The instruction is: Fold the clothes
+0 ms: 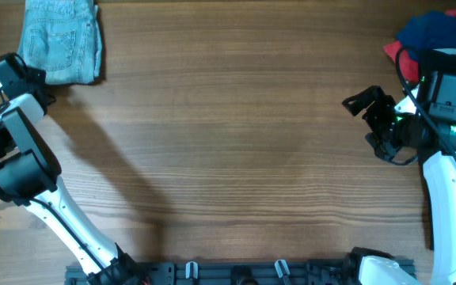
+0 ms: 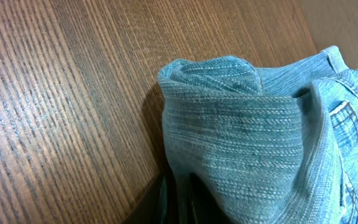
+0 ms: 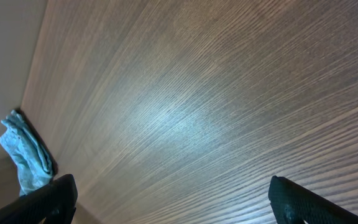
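The folded jeans (image 1: 62,39) lay at the table's far left corner, a compact, roughly rectangular stack of pale, washed blue denim with a stitched back pocket facing up. Seen from the left wrist, the weave was coarse and ribbed, and one layer curled into a rounded, soft-edged hump at the near end of the bundle. The left gripper (image 2: 178,202) sat right at that end, its dark fingers close together at the bottom of the view with denim bulging over them; whether they pinched the cloth could not be told. The table (image 1: 228,142) was wood with a fine, straight grain and a dull sheen under the light. On the far right side, a heap of dark blue and red clothes (image 1: 438,28) sat partly behind the right arm. The right gripper (image 3: 171,186) hung over bare wood, well apart from the jeans, its black fingers spread wide and holding nothing.
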Tool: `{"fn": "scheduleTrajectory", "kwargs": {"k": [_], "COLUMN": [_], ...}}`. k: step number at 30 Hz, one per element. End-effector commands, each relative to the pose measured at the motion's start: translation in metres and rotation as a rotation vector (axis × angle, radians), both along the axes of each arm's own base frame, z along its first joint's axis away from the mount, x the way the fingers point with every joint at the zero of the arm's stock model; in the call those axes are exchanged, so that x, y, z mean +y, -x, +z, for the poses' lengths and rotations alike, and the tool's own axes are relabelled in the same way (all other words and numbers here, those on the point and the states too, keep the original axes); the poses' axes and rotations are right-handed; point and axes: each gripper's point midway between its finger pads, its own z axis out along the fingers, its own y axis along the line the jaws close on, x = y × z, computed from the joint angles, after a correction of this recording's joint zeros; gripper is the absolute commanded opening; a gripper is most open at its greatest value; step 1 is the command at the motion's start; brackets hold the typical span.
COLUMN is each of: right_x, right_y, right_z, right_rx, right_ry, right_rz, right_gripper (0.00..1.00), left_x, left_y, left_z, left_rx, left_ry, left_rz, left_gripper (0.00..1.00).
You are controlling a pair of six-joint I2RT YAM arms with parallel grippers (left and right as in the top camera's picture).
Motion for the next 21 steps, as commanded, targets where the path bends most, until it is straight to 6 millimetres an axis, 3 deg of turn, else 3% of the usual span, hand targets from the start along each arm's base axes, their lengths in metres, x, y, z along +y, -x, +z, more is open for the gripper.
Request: {"fn": "scheduleTrajectory", "kwargs": {"k": [1,7,12,13,16,19,21], "right_x": [0.003,0.003,0.003,0.003,0.003,0.003,0.003], "right_y": [-0.001,-0.001,-0.001,-0.001,-0.001,-0.001,-0.001], "right_z": [-0.001,-0.001,-0.001,-0.001,-0.001,-0.001,-0.001], "right_rx": [0.005,0.005,0.005,0.005,0.005,0.005,0.005], "right_ry": [-0.016,-0.016,-0.016,-0.016,-0.016,-0.016,-0.016], "right_rz": [0.002,0.002,0.001,0.001,0.002,0.002,0.002], "right_gripper": [1.0,1.0,1.0,1.0,1.0,1.0,1.0], "left_x": [-0.013,-0.01,0.0,0.008,0.016,0.004,-0.012], "left_y": [-0.007,-0.003,0.021,0.033,0.051,0.068,0.077], "left_z": [-0.01,-0.011,-0.006,0.005,0.029,0.056,0.076], "left_rx": [-0.011,-0.005,0.044,0.056,0.068,0.068,0.058], "left_ry": [0.036,0.046,0.118,0.127,0.156,0.24,0.313], "left_rz": [-0.056,-0.054,-0.04,-0.016,0.005,-0.033,-0.077], "left_gripper": [0.12,0.26,0.33,0.37,0.36,0.39,0.52]}}
